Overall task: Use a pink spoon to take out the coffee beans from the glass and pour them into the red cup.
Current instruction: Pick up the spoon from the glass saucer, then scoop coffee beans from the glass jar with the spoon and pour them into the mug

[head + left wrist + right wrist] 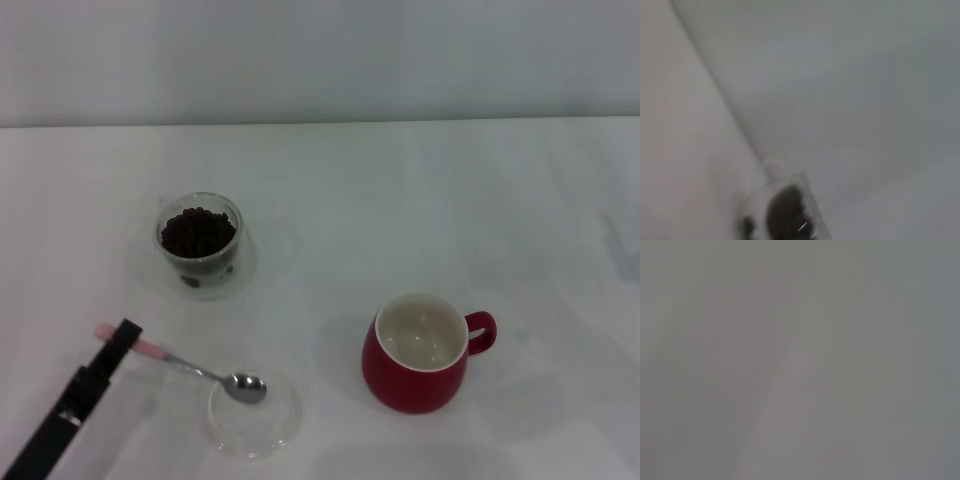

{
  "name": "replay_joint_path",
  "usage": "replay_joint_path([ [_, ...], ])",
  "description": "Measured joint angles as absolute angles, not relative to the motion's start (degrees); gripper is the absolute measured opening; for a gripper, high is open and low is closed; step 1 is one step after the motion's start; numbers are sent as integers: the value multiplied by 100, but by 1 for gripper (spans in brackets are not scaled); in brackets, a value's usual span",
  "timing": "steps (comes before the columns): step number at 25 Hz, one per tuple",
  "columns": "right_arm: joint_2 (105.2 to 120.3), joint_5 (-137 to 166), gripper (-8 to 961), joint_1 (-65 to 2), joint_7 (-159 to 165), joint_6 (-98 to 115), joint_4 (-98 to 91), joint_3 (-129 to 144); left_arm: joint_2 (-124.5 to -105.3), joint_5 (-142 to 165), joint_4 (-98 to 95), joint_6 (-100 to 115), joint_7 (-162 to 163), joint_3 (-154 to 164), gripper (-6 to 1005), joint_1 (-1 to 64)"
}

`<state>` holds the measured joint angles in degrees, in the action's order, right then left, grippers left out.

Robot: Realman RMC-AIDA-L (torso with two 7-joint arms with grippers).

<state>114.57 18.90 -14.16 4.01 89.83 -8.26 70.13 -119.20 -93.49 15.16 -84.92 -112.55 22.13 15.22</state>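
Pink spoon (185, 364): near the bench's front left, pale pink handle pointing left, shiny metal bowl resting on the rim of a shallow clear glass dish (270, 428). It looks light, thin and stiff; the metal neck is likely slick, so the pink handle is the better place to take hold, near its far end.
Left gripper (118, 340): a dark arm reaching in from the lower left, its tip right at the handle's end. The fingers appear to bracket the handle, but I cannot tell whether they are clenched on it or loose.
Glass (200, 243): small, clear, thick-walled, standing upright well behind the spoon, left of centre. Probably fragile and easy to nudge, so the spoon should enter from above. The left wrist view catches it low in its picture (785, 210).
Coffee beans (198, 230): a dark heap filling the glass nearly to the rim. Loose and light, liable to roll off a shallow spoon bowl if it tips.
Red cup (418, 352): upright to the right of the dish, white inside, handle on its right; well apart from the glass, so a level carry matters.
Right gripper: not seen anywhere.
Bench (400, 200): plain white.
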Motion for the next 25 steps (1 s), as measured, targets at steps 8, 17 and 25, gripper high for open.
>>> replay_joint_path([
  [8, 11498, 1894, 515, -1424, 502, 9075, -832, 7043, -11908, -9248, 324, -9261, -10867, 2188, 125, 1649],
  [17, 11526, 1931, 515, -1494, 811, 9329, -774, 7183, -11854, -8953, -1561, -9353, -9898, 2228, 125, 2238],
  [25, 11541, 1930, 515, -1513, 1204, 9519, -752, 7488, -11623, -8484, -2408, -8766, -9187, 2237, 124, 2799],
])
